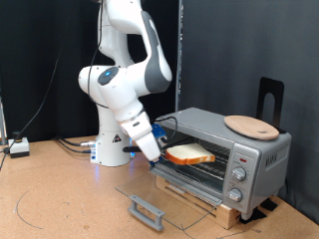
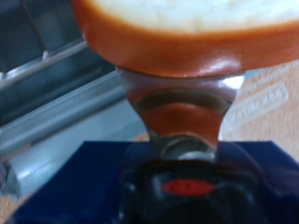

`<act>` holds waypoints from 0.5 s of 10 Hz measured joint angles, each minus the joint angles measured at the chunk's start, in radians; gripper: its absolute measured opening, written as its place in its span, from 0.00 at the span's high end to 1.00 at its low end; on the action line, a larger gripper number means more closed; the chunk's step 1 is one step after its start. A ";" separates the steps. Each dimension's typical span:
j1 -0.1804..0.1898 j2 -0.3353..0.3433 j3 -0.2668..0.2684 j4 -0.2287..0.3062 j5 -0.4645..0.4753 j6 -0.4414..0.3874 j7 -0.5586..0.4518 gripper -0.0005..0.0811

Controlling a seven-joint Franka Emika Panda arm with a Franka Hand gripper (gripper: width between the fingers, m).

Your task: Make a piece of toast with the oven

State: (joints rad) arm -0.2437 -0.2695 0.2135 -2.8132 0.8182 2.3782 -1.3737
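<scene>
The silver toaster oven (image 1: 231, 157) stands at the exterior view's right with its glass door (image 1: 164, 199) dropped open flat. My gripper (image 1: 162, 154) is shut on a spatula that carries the piece of toast (image 1: 189, 153) and holds it level at the oven's mouth, just above the wire rack (image 1: 194, 169). In the wrist view the toast (image 2: 187, 33) fills the upper part, its golden-brown crust resting on the spatula's metal blade. The rack bars (image 2: 51, 84) show beside it.
A round light wooden plate (image 1: 250, 126) lies on top of the oven. The oven sits on a wooden board (image 1: 224, 209) on the brown table. A small white device (image 1: 17, 147) with cables sits at the exterior view's left. Black curtains hang behind.
</scene>
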 joint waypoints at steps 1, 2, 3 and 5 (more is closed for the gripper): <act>0.013 -0.008 0.028 0.000 0.003 0.018 0.025 0.50; 0.021 -0.012 0.055 0.000 0.003 0.040 0.047 0.50; 0.023 -0.013 0.085 -0.002 -0.005 0.072 0.064 0.50; 0.023 -0.013 0.146 -0.009 -0.046 0.159 0.094 0.50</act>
State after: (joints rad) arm -0.2202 -0.2827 0.3593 -2.8222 0.7720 2.5373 -1.2798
